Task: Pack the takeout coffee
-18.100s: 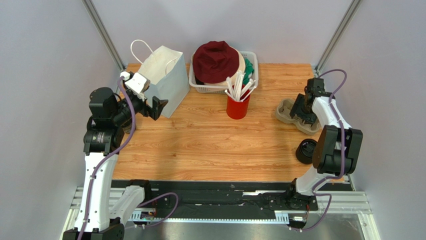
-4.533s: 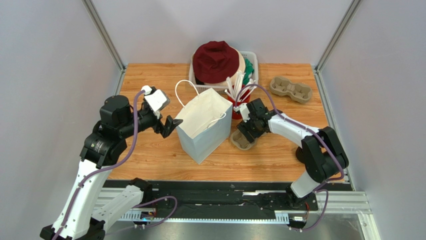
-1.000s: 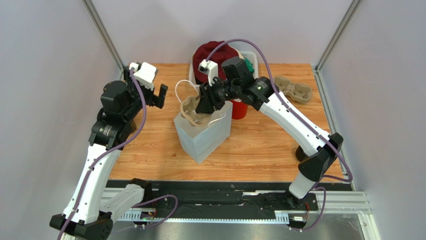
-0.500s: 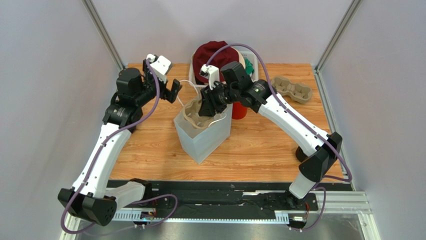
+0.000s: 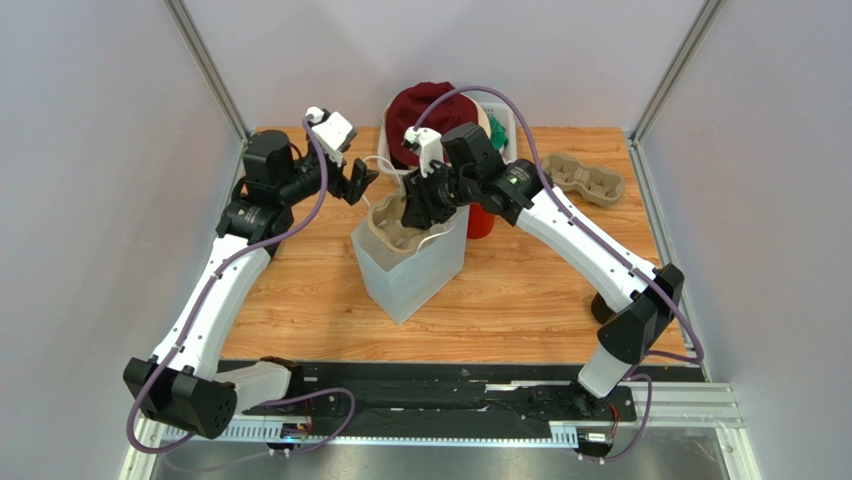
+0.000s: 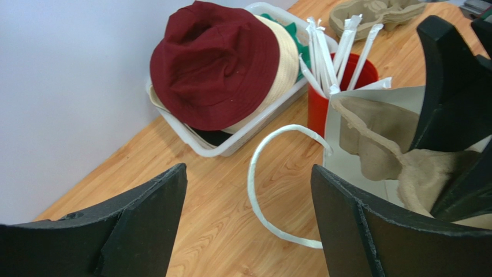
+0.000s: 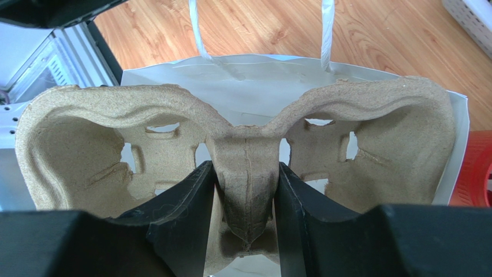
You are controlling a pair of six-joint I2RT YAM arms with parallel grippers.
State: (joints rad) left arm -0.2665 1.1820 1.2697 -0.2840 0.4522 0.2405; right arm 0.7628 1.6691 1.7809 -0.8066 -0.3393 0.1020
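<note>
Bench: wood-grain top [image 5: 520, 290] between pale walls, with the arm bases along its near edge.
Takeout coffee: not plainly seen. A dark round shape [image 5: 599, 304] peeks out at the near right behind the right arm's lower link. I cannot tell whether it is the cup, nor which way it stands or points.
Nearer arm: if that shape is the cup, it lies well to the right of both tools and nearer than them, on the right arm's side.
Paper bag [image 5: 405, 272]: white, upright at mid-bench, mouth open upward.
Cup carrier [image 5: 388, 226]: brown pulp with two hollows, at the bag's mouth and partly inside. Its long axis runs roughly left to right along the mouth.
Right tool [image 5: 420, 205]: narrow, clamped on the carrier's middle web with one hollow on each side.
Left tool [image 5: 360, 184]: jaws wide and holding nothing, just left of the bag and farther back.
Bag handle [image 6: 252, 179]: white loop seen between those jaws in the wrist view, ahead of them and untouched.
Key relation: the carrier sits over the opening and is lined up with it, so the next move is probably straight down. The left tool looks placed to steady the bag.
Far side: red cup of straws [image 5: 480, 222] just beyond the bag, basket of hats [image 5: 503, 118], second carrier [image 5: 585, 178] at the far right.
</note>
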